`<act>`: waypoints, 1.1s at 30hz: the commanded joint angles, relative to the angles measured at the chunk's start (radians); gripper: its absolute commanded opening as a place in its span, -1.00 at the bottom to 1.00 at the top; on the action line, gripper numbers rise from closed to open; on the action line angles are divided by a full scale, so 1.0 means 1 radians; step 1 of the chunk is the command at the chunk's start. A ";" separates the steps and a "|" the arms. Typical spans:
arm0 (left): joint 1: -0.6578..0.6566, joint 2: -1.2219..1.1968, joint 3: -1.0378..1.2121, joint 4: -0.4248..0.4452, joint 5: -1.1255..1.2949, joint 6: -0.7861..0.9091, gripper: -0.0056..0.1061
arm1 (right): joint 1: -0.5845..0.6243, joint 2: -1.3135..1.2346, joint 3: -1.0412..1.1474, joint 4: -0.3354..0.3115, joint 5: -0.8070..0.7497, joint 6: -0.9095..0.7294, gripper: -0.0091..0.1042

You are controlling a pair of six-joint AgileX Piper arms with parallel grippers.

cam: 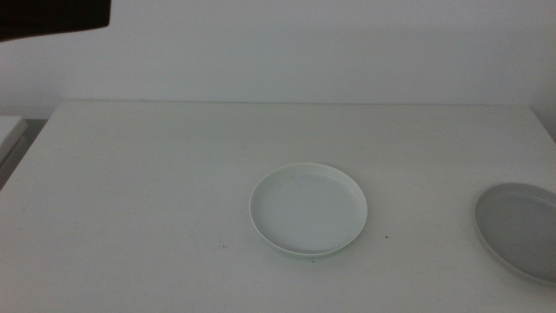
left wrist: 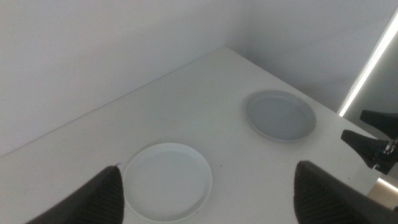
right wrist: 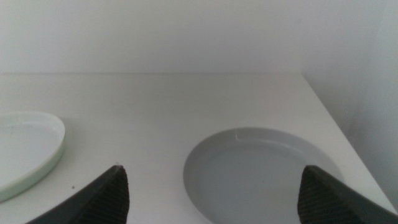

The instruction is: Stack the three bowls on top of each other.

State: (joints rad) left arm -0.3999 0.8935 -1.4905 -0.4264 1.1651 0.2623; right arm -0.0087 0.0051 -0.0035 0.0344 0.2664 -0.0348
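Middle view: a shallow round white dish with a pale mint-green underside (cam: 308, 209) sits at the centre of the white table (cam: 148, 191), nothing in it; a shallow round grey dish (cam: 519, 229), likewise bare inside, lies well apart at the right edge, partly cut off. A dark arm part shows at the top-left corner here.

Left wrist view: the left gripper (left wrist: 208, 193) is spread wide, hovering above the white dish (left wrist: 166, 182) – grey dish (left wrist: 280, 115) farther off.

Right wrist view: the right gripper (right wrist: 214, 193) is spread wide over the grey dish (right wrist: 264, 171)

left gripper (left wrist: 205, 186) jaws spread, right gripper (right wrist: 214, 190) likewise
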 commanded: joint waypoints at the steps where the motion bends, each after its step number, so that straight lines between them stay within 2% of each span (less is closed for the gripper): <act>1: 0.000 -0.003 0.003 -0.001 -0.012 -0.004 0.78 | -0.001 -0.005 0.003 -0.001 -0.035 -0.006 0.80; 6: 0.000 -0.003 0.003 -0.001 -0.012 -0.004 0.78 | -0.001 -0.005 0.003 0.001 -0.037 0.000 0.80; 12: 0.000 -0.003 0.003 -0.001 -0.012 -0.004 0.78 | -0.001 -0.005 0.003 0.001 -0.134 0.003 0.80; 17: 0.000 -0.003 0.003 -0.001 -0.010 -0.004 0.78 | -0.001 -0.005 0.003 0.001 -0.153 0.009 0.80; 23: 0.000 -0.003 0.003 -0.001 -0.010 -0.004 0.78 | -0.001 -0.005 0.003 -0.006 -0.342 0.009 0.80; 29: 0.000 -0.003 0.003 -0.001 -0.010 -0.004 0.78 | -0.001 -0.005 0.003 -0.006 -0.417 -0.002 0.80; 30: 0.000 -0.003 0.003 -0.001 -0.010 -0.004 0.78 | -0.001 -0.005 0.003 0.000 -0.423 0.001 0.80; 33: 0.000 -0.003 0.003 -0.001 -0.013 -0.004 0.78 | -0.001 -0.005 -0.011 0.102 -0.332 0.015 0.80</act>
State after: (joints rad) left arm -0.3999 0.8935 -1.4905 -0.4264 1.1651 0.2623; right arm -0.0087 0.0048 -0.0048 0.0975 -0.0959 -0.0217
